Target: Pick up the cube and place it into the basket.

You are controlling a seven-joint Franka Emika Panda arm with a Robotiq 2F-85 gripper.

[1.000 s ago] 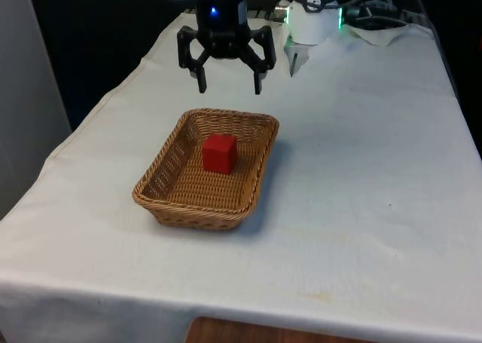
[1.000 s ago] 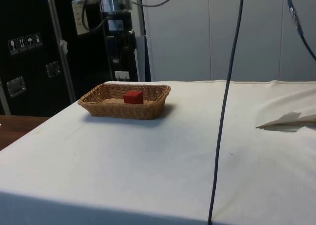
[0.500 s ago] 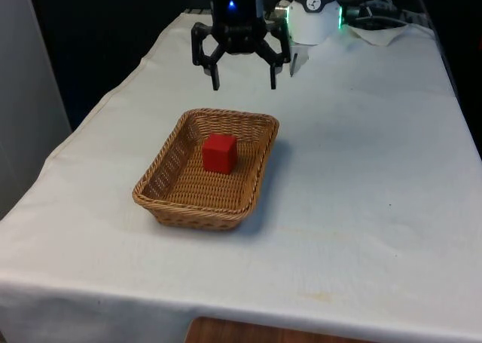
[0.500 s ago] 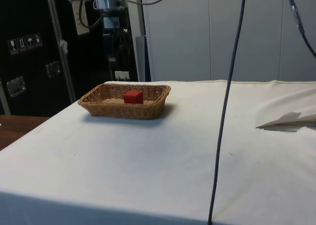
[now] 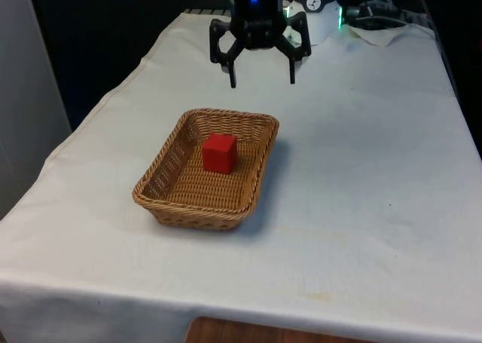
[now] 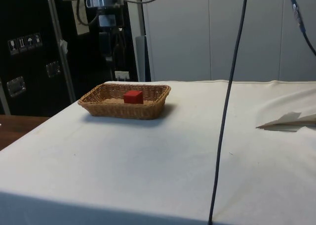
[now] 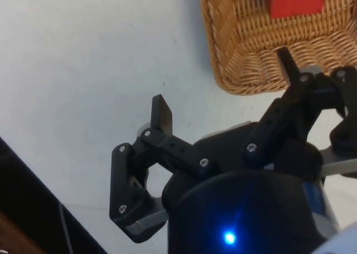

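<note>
A red cube [image 5: 219, 153] lies inside the woven wicker basket [image 5: 167, 201], near its far end; the side view shows the cube [image 6: 133, 97] within the basket [image 6: 98, 106] too. My black gripper [image 5: 262, 80] hangs open in the air beyond the basket's far rim, towards the front view's right, with nothing between its fingers. In the wrist view the gripper [image 7: 225, 87] is spread wide over white cloth, with the basket's corner [image 7: 240, 70] and the cube [image 7: 295, 0] off to one side. In the side view the gripper [image 6: 108, 39] hangs high behind the basket.
The basket stands on the white-clothed table [image 5: 361, 177]. A crumpled fold of cloth [image 6: 289, 120] lies near the side view's right. A black cable [image 6: 226, 106] hangs down through the side view. The table's edge [image 5: 90, 109] runs along the front view's left.
The open gripper has moved away from the basket, rising and shifting towards the front view's right and the table's far end. Cube and basket have stayed put.
</note>
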